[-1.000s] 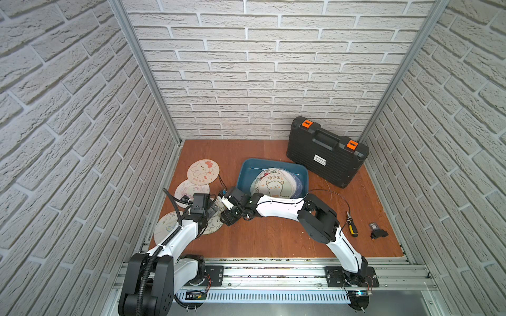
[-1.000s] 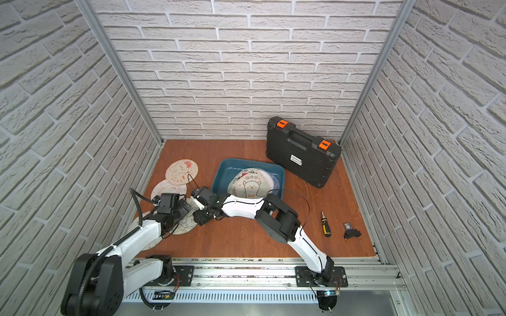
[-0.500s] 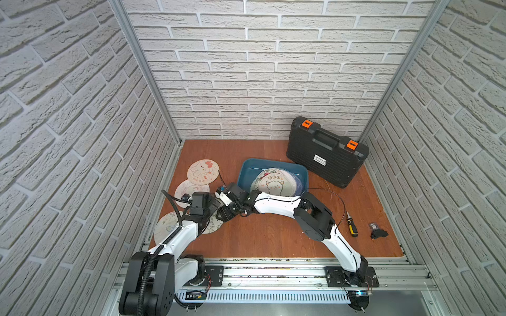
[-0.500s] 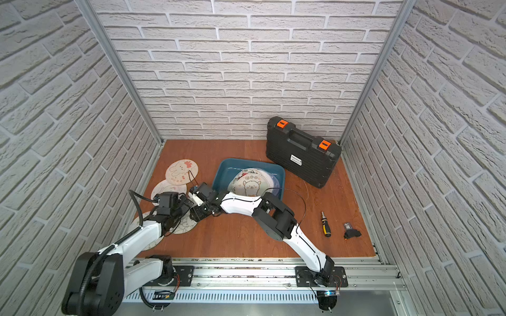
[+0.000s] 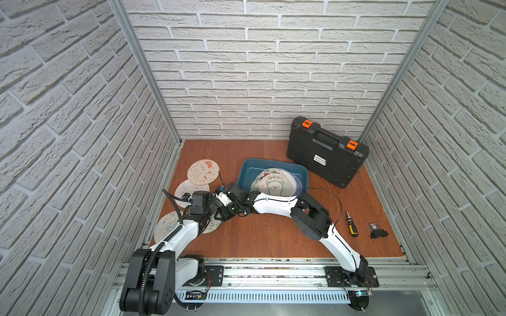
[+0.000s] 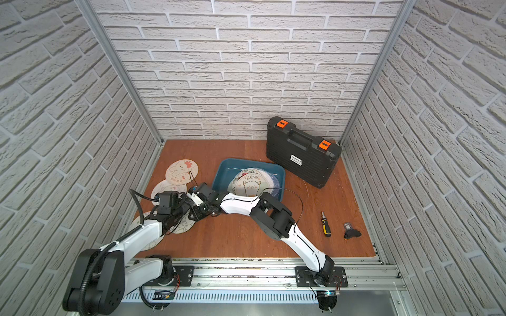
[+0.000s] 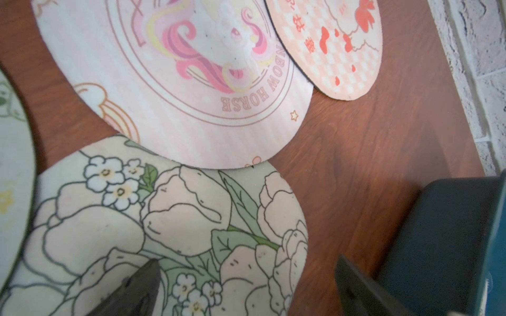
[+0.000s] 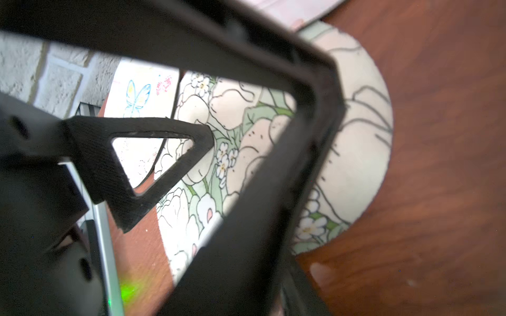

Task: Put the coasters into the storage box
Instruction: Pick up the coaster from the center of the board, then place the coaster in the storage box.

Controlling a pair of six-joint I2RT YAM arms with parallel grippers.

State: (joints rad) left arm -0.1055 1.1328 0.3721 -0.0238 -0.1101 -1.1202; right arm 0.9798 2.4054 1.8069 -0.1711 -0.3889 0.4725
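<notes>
Well, left pincer [image 7: 246, 260] wide apart, empty, over floral coaster [image 7: 178, 219] (right pincer [image 5: 222, 215]: gap unclear).

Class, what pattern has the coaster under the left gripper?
The coaster shows cream flowers, green leaves; clearest in left wrist view.

Getting bright, even light, soft shadows; bowing at edges in both top views; blurring up close, rt wrist.
</notes>
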